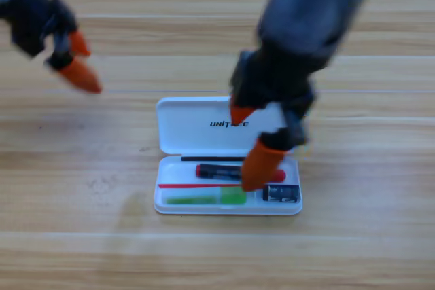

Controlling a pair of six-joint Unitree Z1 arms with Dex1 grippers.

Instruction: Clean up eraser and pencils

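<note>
My right end effector (255, 142) hangs over the middle of the frame, above the open white case (178, 142), with the grey arm running up to the top edge. Its two orange jaws stand apart: one tip shows over the case's raised lid near the printed lettering, the other, larger and nearer the camera, hangs lower over the tray and covers a part right of the middle of the black-and-red pencil (217, 171). Nothing is between the jaws. That pencil lies lengthwise in the upper part of the tray, its red left end plain to see. Below it, along the tray's front edge, lies the lime green pencil (207, 199), also lengthwise, reaching from the left part of the tray toward the middle. The eraser (281, 193) sits in the tray's lower right corner, just right of the green pencil and just beneath my lower jaw; I cannot tell whether the jaw touches it. So all three things are inside the case, and my own lower jaw is what blocks the view of the tray's right middle. My left end effector (76, 62) moves in the upper left of the frame, well apart from the case, above the wooden counter (353, 249), its orange jaws a little apart and holding nothing.
</note>
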